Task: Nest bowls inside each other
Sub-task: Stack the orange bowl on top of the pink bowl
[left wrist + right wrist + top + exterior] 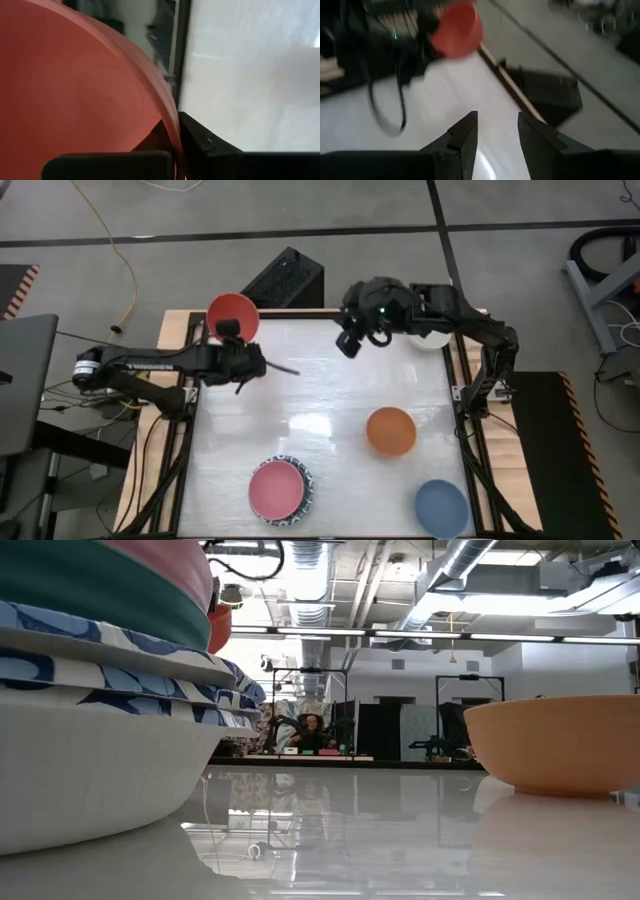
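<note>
A glossy white table [330, 390] is seen on a grey concrete floor [400, 205]. At its far left corner the red bowl [232, 315] is pinched by its rim in the left gripper [230, 332], tipped on edge. The right gripper [350, 345], fingers spread, is held above the far edge.

The left arm reaches in from the table's left edge toward the far left corner, its left gripper [229, 333] clamped tight. The right arm bends in from the far right, its right gripper [349, 343] hanging with fingers apart over the far middle.
</note>
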You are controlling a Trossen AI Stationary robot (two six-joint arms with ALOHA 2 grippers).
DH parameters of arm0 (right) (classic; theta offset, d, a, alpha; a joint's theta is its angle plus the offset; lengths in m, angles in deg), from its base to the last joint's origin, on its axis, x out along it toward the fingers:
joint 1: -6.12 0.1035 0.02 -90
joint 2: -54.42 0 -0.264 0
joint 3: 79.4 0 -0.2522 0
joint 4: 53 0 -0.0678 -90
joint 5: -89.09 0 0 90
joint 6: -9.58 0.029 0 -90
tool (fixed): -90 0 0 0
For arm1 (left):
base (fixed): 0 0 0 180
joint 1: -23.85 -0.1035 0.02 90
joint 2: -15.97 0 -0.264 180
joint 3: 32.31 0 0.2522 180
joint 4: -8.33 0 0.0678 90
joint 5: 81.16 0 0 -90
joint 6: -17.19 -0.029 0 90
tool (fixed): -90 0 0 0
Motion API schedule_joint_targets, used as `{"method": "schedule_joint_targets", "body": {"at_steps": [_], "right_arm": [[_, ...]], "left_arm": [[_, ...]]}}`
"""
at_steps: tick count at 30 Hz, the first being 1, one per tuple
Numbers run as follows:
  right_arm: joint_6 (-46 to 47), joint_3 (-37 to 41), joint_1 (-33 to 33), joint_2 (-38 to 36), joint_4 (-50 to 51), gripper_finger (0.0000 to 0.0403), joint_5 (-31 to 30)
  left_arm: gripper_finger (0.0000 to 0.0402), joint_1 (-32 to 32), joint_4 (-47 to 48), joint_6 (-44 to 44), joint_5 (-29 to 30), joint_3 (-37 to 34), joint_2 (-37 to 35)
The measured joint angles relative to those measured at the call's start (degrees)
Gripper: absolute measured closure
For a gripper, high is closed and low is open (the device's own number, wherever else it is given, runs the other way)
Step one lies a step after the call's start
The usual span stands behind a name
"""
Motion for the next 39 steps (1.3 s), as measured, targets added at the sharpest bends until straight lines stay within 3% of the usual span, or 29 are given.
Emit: {"method": "schedule_joint_targets", "body": {"at_steps": [7, 13, 19, 26, 32, 39], "right_arm": [[-6.43, -0.09, 0.76, 1.45, -12.98, 0.0243, 0.17], [-12.57, 0.04, 2.81, 7.48, -16.23, 0.0243, -1.59], [-17.85, 0.04, 4.56, 12.57, -18.55, 0.0243, -9.01], [-18.54, 0.04, 5.28, 14.03, -22.40, 0.0243, -18.04], [-18.39, 0.04, 3.73, 13.94, -22.54, 0.0243, -17.72], [-15.72, 0.02, 2.01, 14.19, -22.34, 0.0243, -13.08]], "left_arm": [[0.0401, 7.68, -9.34, -13.17, 10.16, 0.02, 2.14], [0.0401, 9.55, -22.33, -27.33, 18.66, 0.02, 6.22], [0.0402, 9.54, -29.40, -37.07, 21.56, 0.02, 10.90], [0.0401, 9.79, -30.56, -38.88, 24.24, 0.02, 14.11], [0.0401, 10.16, -34.42, -42.95, 26.60, 0.03, 14.02], [0.0401, 10.14, -38.01, -46.58, 25.71, 0.04, 14.02]]}}
